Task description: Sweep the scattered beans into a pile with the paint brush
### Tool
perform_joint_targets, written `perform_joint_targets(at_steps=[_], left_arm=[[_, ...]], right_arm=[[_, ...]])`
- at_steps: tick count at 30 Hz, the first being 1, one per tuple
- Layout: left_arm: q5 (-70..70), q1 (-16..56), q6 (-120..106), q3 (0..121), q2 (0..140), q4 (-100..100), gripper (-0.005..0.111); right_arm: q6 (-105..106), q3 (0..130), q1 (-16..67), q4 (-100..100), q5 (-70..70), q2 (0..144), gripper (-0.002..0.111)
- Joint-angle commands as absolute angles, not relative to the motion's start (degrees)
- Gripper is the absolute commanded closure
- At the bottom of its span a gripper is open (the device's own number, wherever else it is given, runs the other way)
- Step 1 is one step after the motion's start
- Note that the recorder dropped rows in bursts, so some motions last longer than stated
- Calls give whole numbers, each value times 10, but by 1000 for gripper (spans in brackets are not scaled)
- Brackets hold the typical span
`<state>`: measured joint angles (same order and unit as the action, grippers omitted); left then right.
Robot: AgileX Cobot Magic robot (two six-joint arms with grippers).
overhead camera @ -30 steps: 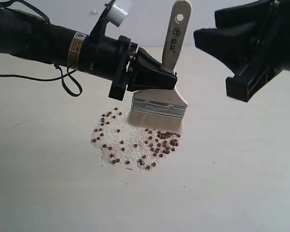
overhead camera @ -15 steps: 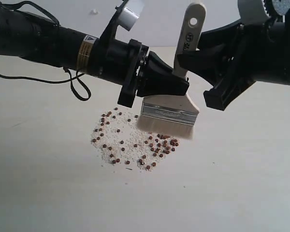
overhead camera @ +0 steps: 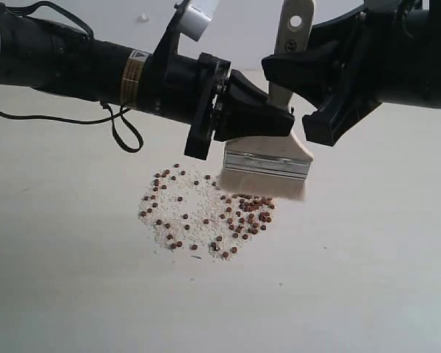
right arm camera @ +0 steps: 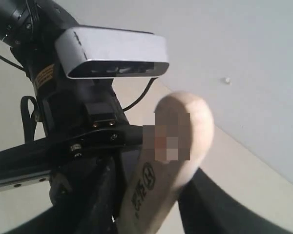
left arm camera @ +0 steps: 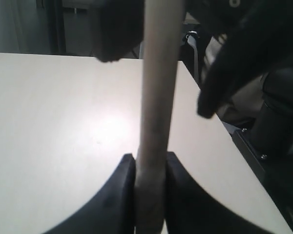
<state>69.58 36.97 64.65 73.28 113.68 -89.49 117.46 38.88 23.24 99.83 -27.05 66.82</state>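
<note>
The paint brush (overhead camera: 268,163) stands upright, its whitish bristles just over the right edge of the beans (overhead camera: 206,213). These lie as a loose brown patch with whitish crumbs, densest at the right (overhead camera: 251,215), not a compact pile. My left gripper (overhead camera: 279,121) is shut on the wooden handle (left arm camera: 156,97) just above the ferrule; its tips (left arm camera: 150,165) press both flat sides. My right gripper (overhead camera: 290,103) is open, its jaws spread on either side of the upper handle (right arm camera: 171,165), which sits between its fingers (right arm camera: 158,207). The handle's hole (overhead camera: 295,21) shows above.
The pale table (overhead camera: 367,279) carries the beans near its middle. Both black arms crowd the space above the brush. The left arm's wrist camera (right arm camera: 112,51) is close in front of the right gripper. The table's edge (left arm camera: 210,146) and dark equipment show in the left wrist view.
My left gripper carried the brush to the right and slightly up. My right gripper came in from the right and now straddles the upper handle. No beans shifted at the patch's right edge.
</note>
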Motion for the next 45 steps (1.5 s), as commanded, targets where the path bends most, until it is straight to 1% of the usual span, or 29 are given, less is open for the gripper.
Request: perform_joint_targets(at_steps=[1, 12, 14, 15, 17, 19, 21, 22, 24, 27, 29, 31, 32, 36, 41, 42, 43, 44, 45], left_arm=[[700, 373, 644, 735, 1130, -861, 107], [700, 374, 644, 735, 1130, -849, 107], [700, 376, 644, 735, 1130, -845, 107], [700, 377, 644, 735, 1130, -845, 107], [700, 379, 635, 735, 1130, -844, 107], [700, 380, 631, 735, 1130, -839, 107], [700, 380, 631, 735, 1130, -822, 106], [700, 380, 630, 735, 1130, -812, 103], [700, 380, 630, 735, 1130, -794, 93], [700, 380, 627, 735, 1130, -774, 65], [700, 380, 610, 735, 1130, -767, 40], [700, 380, 598, 735, 1130, -755, 25], [700, 380, 592, 735, 1130, -754, 23], [700, 378, 556, 735, 1130, -756, 26], [700, 364, 556, 735, 1130, -780, 26], [697, 352, 556, 735, 1130, -782, 30], [689, 347, 556, 735, 1130, -779, 36], [668, 332, 558, 735, 1130, -775, 54], [659, 324, 560, 735, 1130, -776, 64]], right_arm=[[1178, 393, 233, 999, -288, 669, 72], [1152, 421, 233, 999, -315, 669, 76], [1151, 421, 233, 999, -315, 669, 80], [1151, 421, 233, 999, -315, 669, 84], [1147, 421, 233, 999, -315, 669, 94], [1147, 421, 233, 999, -315, 669, 106], [1138, 421, 233, 999, -313, 669, 108], [1138, 421, 233, 999, -312, 669, 108], [1138, 421, 233, 999, -307, 669, 108], [1138, 421, 233, 999, -288, 669, 108], [1140, 421, 233, 999, -269, 669, 108], [1154, 421, 233, 999, -255, 669, 108], [1166, 421, 233, 999, -251, 669, 108], [1201, 427, 233, 999, -232, 669, 108], [1201, 474, 233, 999, -71, 669, 108], [1201, 496, 233, 999, 9, 669, 108], [1201, 503, 233, 999, 35, 669, 108], [1206, 519, 233, 999, 100, 669, 108], [1205, 522, 233, 999, 138, 669, 108]])
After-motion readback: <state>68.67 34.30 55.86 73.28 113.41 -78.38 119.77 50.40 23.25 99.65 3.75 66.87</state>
